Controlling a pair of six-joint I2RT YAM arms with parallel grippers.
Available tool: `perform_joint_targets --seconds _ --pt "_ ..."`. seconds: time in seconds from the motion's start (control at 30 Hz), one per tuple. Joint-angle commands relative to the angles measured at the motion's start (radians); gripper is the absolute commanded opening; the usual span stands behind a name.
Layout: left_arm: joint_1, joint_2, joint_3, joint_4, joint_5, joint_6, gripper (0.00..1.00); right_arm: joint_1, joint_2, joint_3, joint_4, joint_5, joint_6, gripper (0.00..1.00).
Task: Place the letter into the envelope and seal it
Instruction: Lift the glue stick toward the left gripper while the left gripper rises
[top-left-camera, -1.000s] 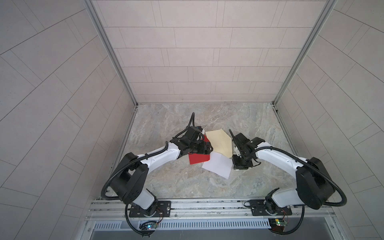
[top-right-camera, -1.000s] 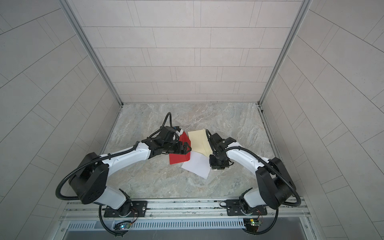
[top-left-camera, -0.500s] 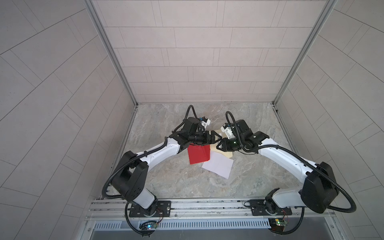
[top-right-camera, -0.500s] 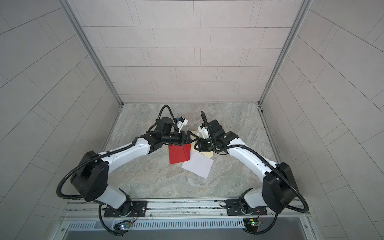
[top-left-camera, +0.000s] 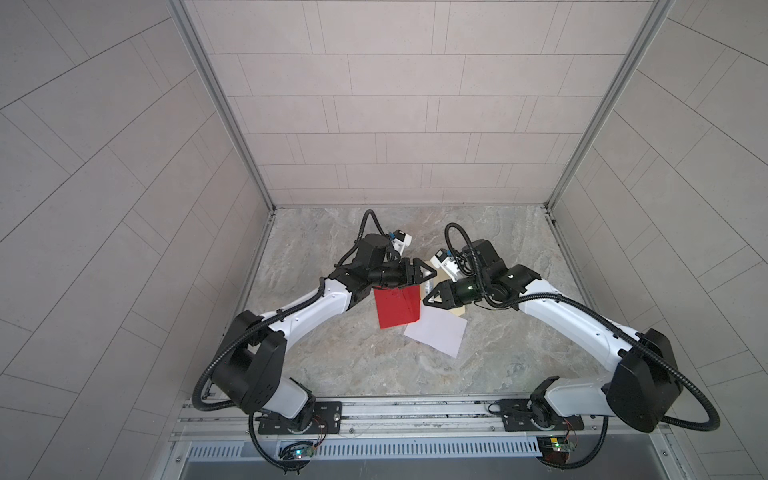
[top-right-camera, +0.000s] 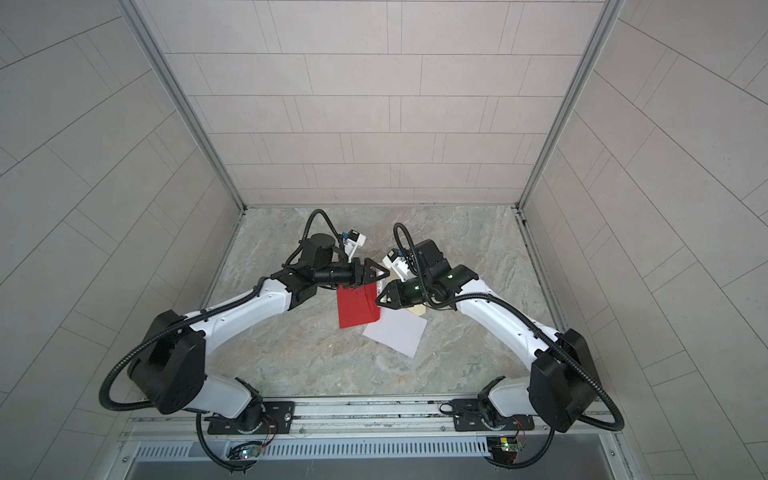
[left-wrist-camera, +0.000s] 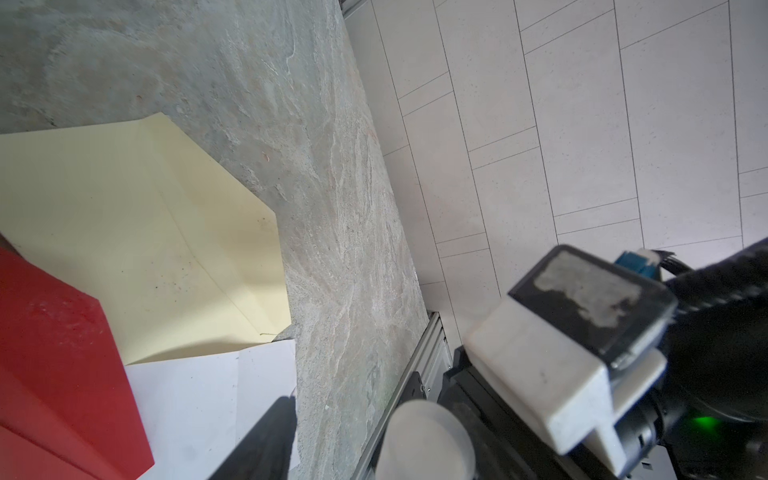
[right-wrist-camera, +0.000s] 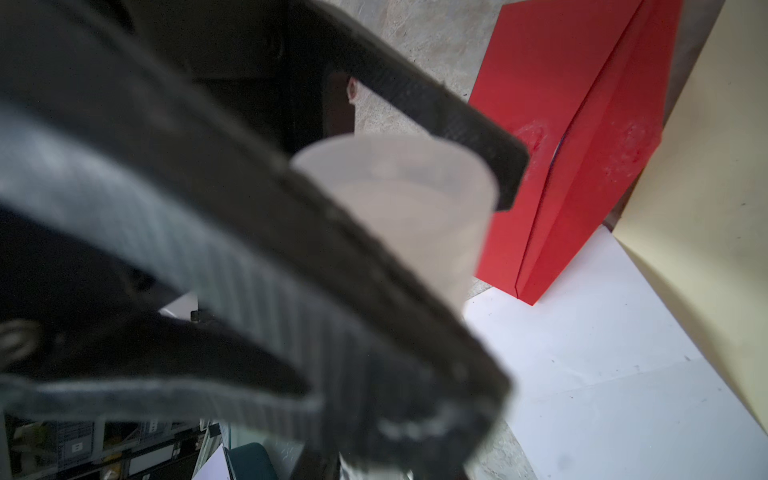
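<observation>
My left pincer (top-left-camera: 432, 273) hovered above the flat red envelope (top-left-camera: 395, 309); whether it gripped, I couldn't tell. My right pincer (top-left-camera: 426, 300) clamped a pale cylinder (right-wrist-camera: 415, 208). The letter (top-left-camera: 436, 334) lay flat at the envelope's foot, thin and floppy; I'd pinch a free corner.

left arm (top-left-camera: 307, 309): lifted, jaws narrower | right arm (top-left-camera: 557, 318): lifted, swung toward left
</observation>
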Motion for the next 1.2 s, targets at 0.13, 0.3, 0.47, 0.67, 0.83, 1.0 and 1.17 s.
perform_joint_targets --seconds 0.13,0.3,0.47,0.67,0.83,1.0,1.17 --pt "0.006 0.028 -0.005 0.085 0.048 -0.071 0.38 0.028 -0.002 0.029 -0.049 -0.006 -0.064 0.0" --pt "0.006 0.029 -0.001 0.054 0.043 -0.076 0.12 0.028 0.007 0.064 -0.094 0.056 -0.106 0.0" --pt "0.007 0.006 0.032 -0.076 -0.063 -0.043 0.0 0.013 0.019 0.095 -0.118 0.07 -0.124 0.0" --pt "0.014 -0.032 0.059 -0.143 -0.214 -0.092 0.0 -0.014 0.027 0.136 -0.116 0.091 -0.099 0.26" --pt "0.061 -0.069 0.068 -0.186 -0.315 -0.223 0.0 -0.044 0.028 0.152 -0.049 0.083 -0.049 0.65" --pt "0.086 -0.128 0.061 -0.188 -0.415 -0.318 0.0 -0.064 0.029 0.121 0.12 0.079 0.042 0.68" --pt "0.089 -0.157 0.057 -0.174 -0.441 -0.391 0.0 -0.065 0.076 0.118 0.278 0.037 0.15 0.67"
